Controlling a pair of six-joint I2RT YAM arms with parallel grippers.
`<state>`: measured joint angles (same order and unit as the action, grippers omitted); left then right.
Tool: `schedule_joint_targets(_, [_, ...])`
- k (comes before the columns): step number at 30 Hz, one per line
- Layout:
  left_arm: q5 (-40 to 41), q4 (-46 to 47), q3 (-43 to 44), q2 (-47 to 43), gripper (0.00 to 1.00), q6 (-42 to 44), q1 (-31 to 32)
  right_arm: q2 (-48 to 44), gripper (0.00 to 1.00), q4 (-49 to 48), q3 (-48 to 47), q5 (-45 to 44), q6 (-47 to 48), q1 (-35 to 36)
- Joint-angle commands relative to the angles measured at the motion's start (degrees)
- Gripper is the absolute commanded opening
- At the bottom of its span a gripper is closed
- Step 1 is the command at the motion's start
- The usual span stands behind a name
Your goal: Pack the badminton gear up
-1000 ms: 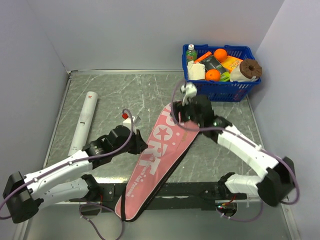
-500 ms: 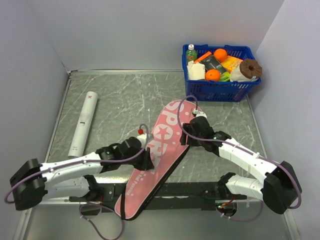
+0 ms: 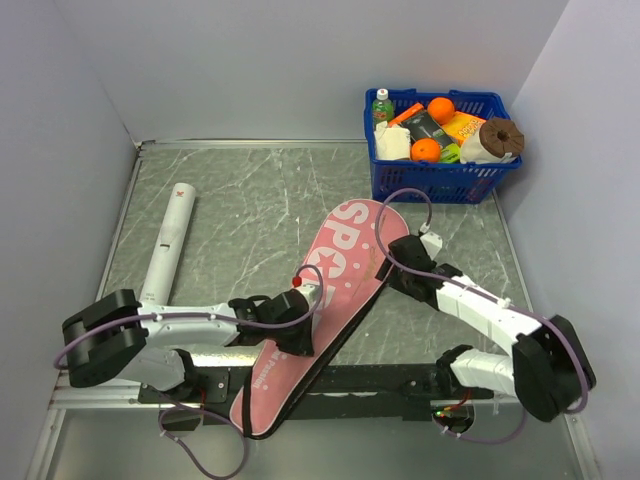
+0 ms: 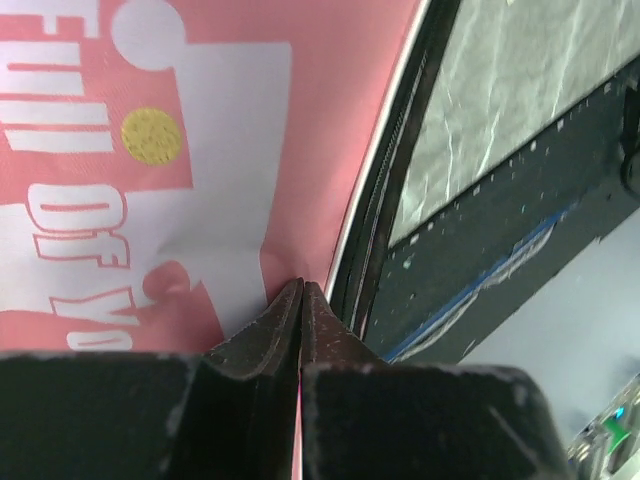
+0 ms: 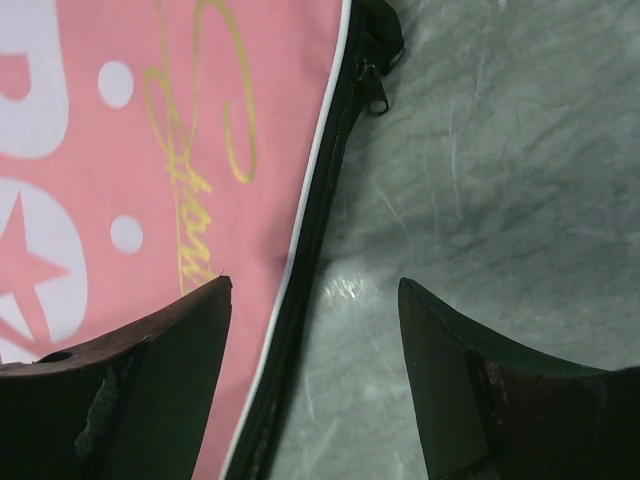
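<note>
One bag (image 3: 330, 290), one tube (image 3: 168, 245); left fingers (image 4: 250, 350) touch the bag, right fingers (image 5: 150, 400) spread.

High rear camera looks down; wrist cameras hug the bag (image 3: 335, 265).

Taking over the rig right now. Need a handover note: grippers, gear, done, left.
Left gripper: shut, empty, touching the pink bag beside its zip edge.
Right gripper: open, straddling the bag's zip edge near the zipper pull.
White tube: on the table, far left, outside the bag.
Rackets, shuttlecock: not visible, perhaps already inside.
Left: pack the tube, confirm the zip is closed.
</note>
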<state>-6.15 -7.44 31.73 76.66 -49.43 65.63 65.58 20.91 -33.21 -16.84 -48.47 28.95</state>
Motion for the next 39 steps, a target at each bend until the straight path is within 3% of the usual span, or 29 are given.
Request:
schedule_joint_targets(1, [5.97,-1.25,2.02,2.35,0.08,-3.13,0.2,5.51,0.75,-5.08,-0.71,-2.32,-7.06,-1.87])
schedule_joint_targets(7, [5.98,-2.66,2.55,3.23,0.08,-2.78,-0.59,13.07,0.68,-12.99,-0.45,2.07,-12.17,-5.39])
schedule_joint_targets(9, [5.98,-2.84,2.38,2.97,0.08,-2.43,-1.11,15.01,0.62,-14.66,-0.8,1.55,-12.7,-6.1])
schedule_joint_targets(12, [5.98,-3.37,1.67,2.18,0.08,-1.9,-2.34,15.81,0.4,-17.64,-0.02,1.2,-13.06,-6.8])
schedule_joint_targets(13, [5.98,-3.37,1.33,1.91,0.08,-1.81,-3.3,15.02,0.23,-18.52,1.29,1.11,-13.14,-7.32])
schedule_joint_targets(16, [5.98,-3.81,1.06,1.65,0.08,-0.85,-5.76,12.92,0.0,-22.21,4.29,0.58,-12.97,-8.12])
schedule_joint_targets(21, [5.98,-5.21,1.67,1.47,0.09,0.12,-10.25,8.17,0.0,-19.86,6.14,-1.61,-12.88,-8.82])
schedule_joint_targets(25, [7.65,-4.51,1.85,0.06,0.12,0.56,-15.6,-0.69,0.0,-15.03,8.33,-5.21,-13.93,-8.74])
schedule_joint_targets(33, [7.91,-4.25,5.54,6.47,0.04,2.85,-19.92,-13.63,0.0,-1.06,10.79,-9.62,-19.37,-8.65])
schedule_joint_targets(39, [8.53,-4.6,8.35,7.45,0.01,4.16,-25.45,-19.09,0.0,2.03,14.48,-8.12,-23.86,-5.93])
